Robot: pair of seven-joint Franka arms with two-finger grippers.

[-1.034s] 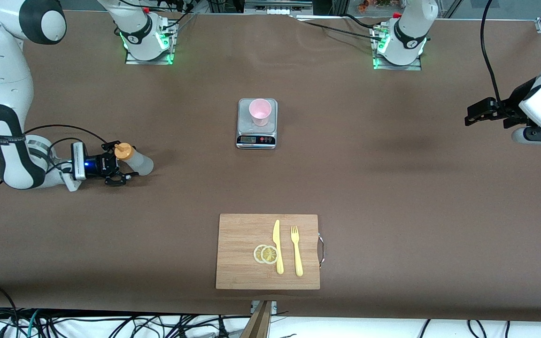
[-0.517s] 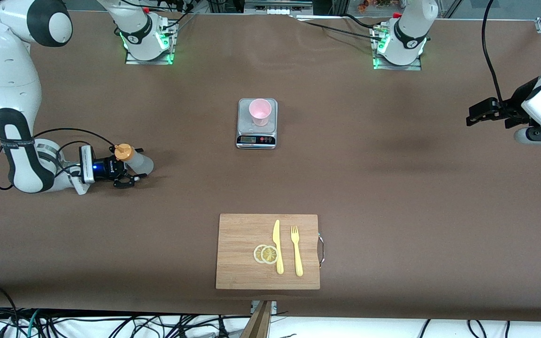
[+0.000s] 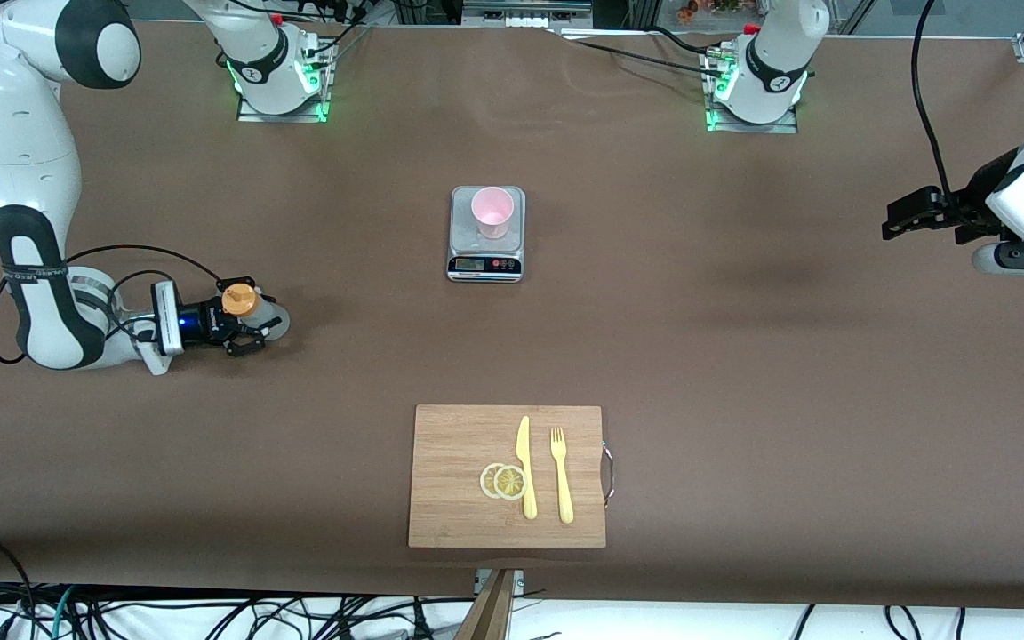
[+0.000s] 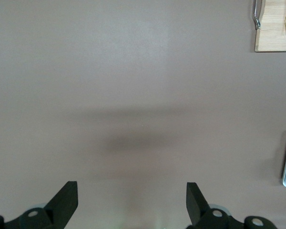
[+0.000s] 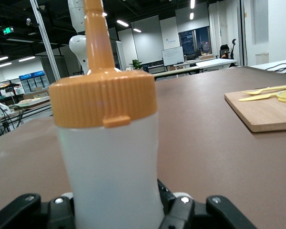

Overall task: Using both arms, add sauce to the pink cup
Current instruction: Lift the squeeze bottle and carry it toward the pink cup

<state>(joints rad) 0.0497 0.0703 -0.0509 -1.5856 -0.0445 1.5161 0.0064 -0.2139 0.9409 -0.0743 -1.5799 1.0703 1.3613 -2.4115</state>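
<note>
Since a second ago, the right pincer (image 3: 250, 331) has closed around the sauce bottle (image 3: 250, 307), now upright; lift vertically. The left pincer (image 3: 899, 218) waits open above the surface (image 3: 743, 356).

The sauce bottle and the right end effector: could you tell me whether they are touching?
Touching. In the right wrist view the sauce bottle sits pressed between the right end effector fingers; the front view shows them closed around it.

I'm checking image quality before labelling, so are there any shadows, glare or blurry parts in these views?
Front view: even light, soft shadow patches on the table, green glow at both arm bases. Left wrist view: a dim blurred shadow band on the table, the left gripper fingers dark at the edge. Right wrist view: the sauce fills the frame, bright ceiling lights glare, the room looks soft.
</note>
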